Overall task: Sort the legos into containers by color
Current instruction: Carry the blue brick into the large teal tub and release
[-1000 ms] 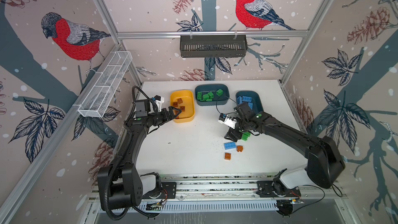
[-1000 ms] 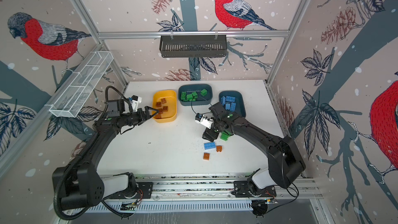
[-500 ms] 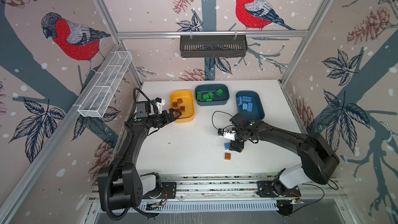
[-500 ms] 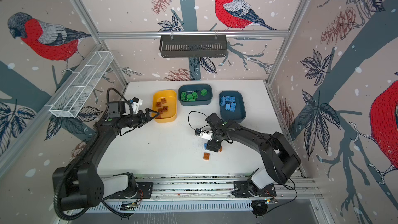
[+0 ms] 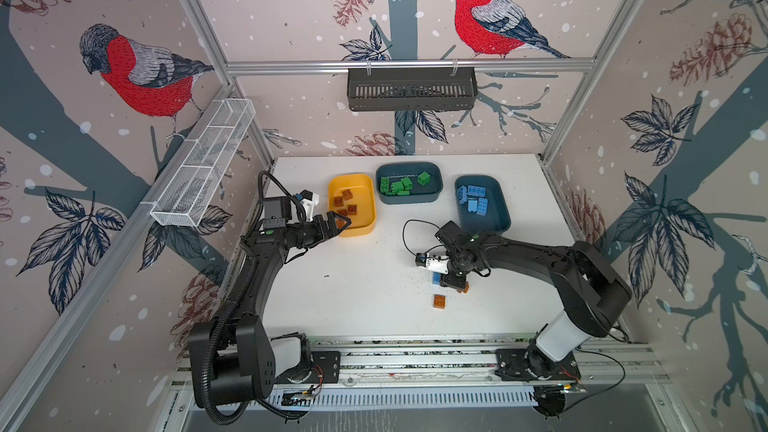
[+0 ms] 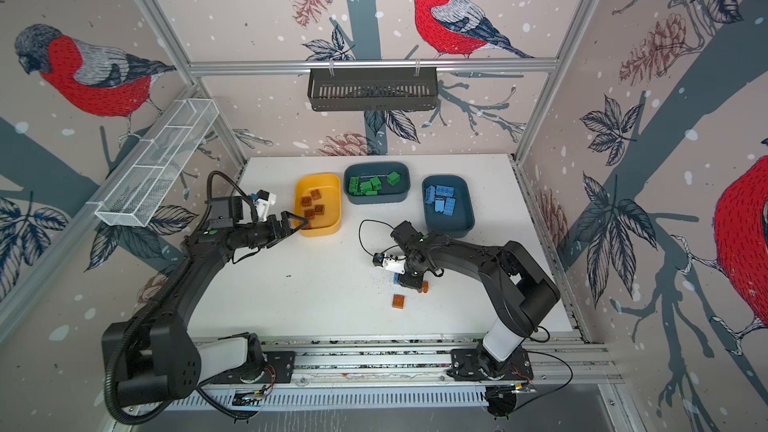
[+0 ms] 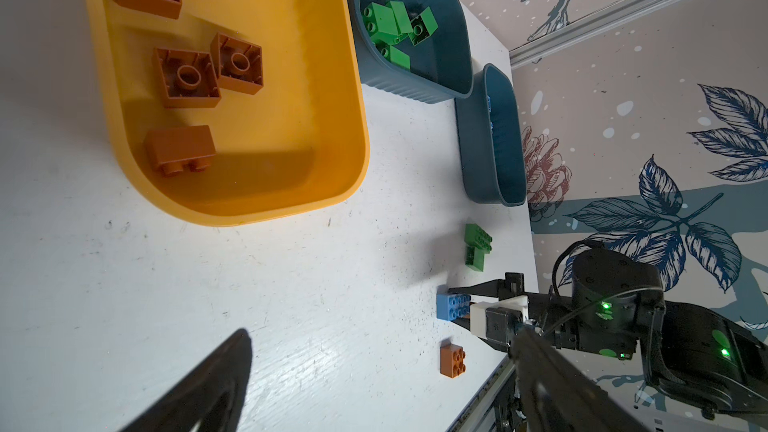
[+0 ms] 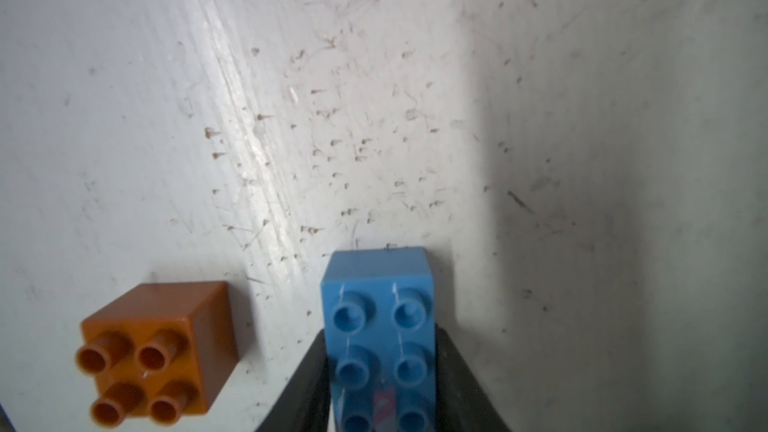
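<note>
Right tool (image 5: 452, 284) over blue brick (image 5: 436, 278), left tool (image 5: 343, 222) spread at yellow tub (image 5: 361, 230), orange brick (image 5: 439, 301) nearby

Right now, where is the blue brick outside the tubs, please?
The blue brick sits right of centre in both top views, held by the right gripper, an orange brick close beside it.

Table (image 5: 353, 292) w/ 3 tubs (image 5: 361, 229), blue lego (image 7: 451, 306), loose brown & green legos (image 5: 439, 301).

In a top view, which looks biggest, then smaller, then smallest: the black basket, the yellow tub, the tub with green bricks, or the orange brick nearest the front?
1. black basket
2. yellow tub and green-brick tub: they look about alike
3. orange brick, smallest
</note>
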`<action>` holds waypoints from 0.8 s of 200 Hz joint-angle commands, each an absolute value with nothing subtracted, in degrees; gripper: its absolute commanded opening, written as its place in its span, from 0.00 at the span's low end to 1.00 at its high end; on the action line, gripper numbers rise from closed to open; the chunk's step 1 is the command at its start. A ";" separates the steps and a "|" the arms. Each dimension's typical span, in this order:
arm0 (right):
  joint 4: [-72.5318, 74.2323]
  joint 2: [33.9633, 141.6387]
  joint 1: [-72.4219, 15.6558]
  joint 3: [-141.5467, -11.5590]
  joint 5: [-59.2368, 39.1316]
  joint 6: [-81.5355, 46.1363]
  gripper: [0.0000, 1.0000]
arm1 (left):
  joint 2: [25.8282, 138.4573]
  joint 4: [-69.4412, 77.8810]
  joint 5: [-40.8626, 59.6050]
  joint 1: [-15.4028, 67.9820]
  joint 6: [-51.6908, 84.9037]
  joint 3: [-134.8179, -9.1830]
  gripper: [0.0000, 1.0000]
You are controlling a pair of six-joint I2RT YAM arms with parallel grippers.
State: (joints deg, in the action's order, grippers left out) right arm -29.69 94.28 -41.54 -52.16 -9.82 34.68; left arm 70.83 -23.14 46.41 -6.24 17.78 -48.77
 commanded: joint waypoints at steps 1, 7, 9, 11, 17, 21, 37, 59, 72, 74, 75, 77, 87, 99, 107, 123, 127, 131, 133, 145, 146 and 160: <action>-31.30 94.03 -41.45 -53.57 -10.28 34.77 0.27 | 70.52 -23.12 46.80 -6.12 16.61 -48.53 0.97; -31.84 93.73 -41.11 -54.35 -10.49 34.59 0.26 | 70.54 -23.13 46.83 -6.13 16.55 -48.48 0.97; -31.93 93.52 -40.95 -54.52 -10.64 34.51 0.26 | 70.52 -23.12 46.84 -6.10 16.59 -48.46 0.97; -32.09 93.39 -40.67 -54.81 -10.79 34.42 0.25 | 70.56 -23.12 46.89 -6.12 16.56 -48.46 0.97; -32.31 92.74 -40.04 -55.50 -10.97 34.15 0.25 | 70.48 -23.03 46.89 -6.12 16.68 -48.46 0.97; -32.51 92.23 -39.54 -55.94 -10.99 33.93 0.25 | 70.45 -23.04 46.93 -6.13 16.70 -48.51 0.97; -33.08 90.20 -35.67 -58.11 -10.90 32.91 0.24 | 70.49 -22.77 47.11 -6.13 16.79 -48.59 0.97; -32.68 87.81 -28.44 -61.11 -11.69 31.92 0.24 | 70.40 -20.99 47.90 -6.15 18.12 -47.97 0.97; -31.64 87.10 -24.62 -62.71 -11.19 31.84 0.24 | 70.49 -19.83 48.49 -6.12 19.04 -47.76 0.97; -31.57 87.10 -24.24 -63.09 -10.99 31.76 0.24 | 70.55 -19.59 48.62 -6.14 19.17 -47.71 0.97; -31.48 87.10 -23.81 -63.28 -10.81 31.70 0.24 | 70.57 -19.51 48.61 -6.15 19.21 -47.67 0.97; -31.40 87.17 -23.22 -63.63 -10.57 31.66 0.24 | 70.55 -19.31 48.74 -6.15 19.44 -47.65 0.97; -31.94 87.87 -20.56 -65.92 -9.67 31.92 0.24 | 70.67 -18.76 49.00 -6.11 19.89 -47.80 0.97; -32.64 89.36 -17.99 -68.78 -7.75 31.67 0.24 | 70.90 -18.72 49.00 -5.98 20.01 -48.14 0.97; -33.11 90.45 -16.34 -70.39 -7.24 31.62 0.25 | 71.11 -18.81 48.96 -6.00 20.00 -48.47 0.97; -32.73 92.06 -14.82 -71.64 -6.02 32.27 0.25 | 71.43 -18.81 48.92 -5.99 19.97 -48.86 0.97; -32.53 92.50 -14.76 -71.75 -5.63 32.69 0.25 | 71.49 -18.68 48.87 -6.00 20.08 -48.87 0.97; -32.25 92.95 -14.63 -71.76 -5.14 32.98 0.25 | 71.56 -18.59 48.87 -6.03 20.18 -48.91 0.97; -32.14 93.16 -14.67 -71.77 -4.98 33.10 0.25 | 71.57 -18.49 48.87 -6.06 20.16 -48.92 0.97; -31.89 95.25 -14.34 -72.39 -3.94 33.32 0.26 | 71.83 -18.26 48.87 -5.90 20.43 -49.02 0.97; -31.86 95.44 -14.29 -72.49 -3.91 33.27 0.26 | 71.82 -18.27 48.87 -5.94 20.50 -49.03 0.97; -31.70 98.61 -13.91 -73.93 -3.36 32.45 0.26 | 72.01 -18.18 48.77 -5.89 20.52 -49.09 0.97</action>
State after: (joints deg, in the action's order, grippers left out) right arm -31.51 95.13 -14.52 -72.18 -5.78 32.91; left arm 71.72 -19.66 47.86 -6.15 19.92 -48.49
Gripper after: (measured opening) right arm 0.337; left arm 0.972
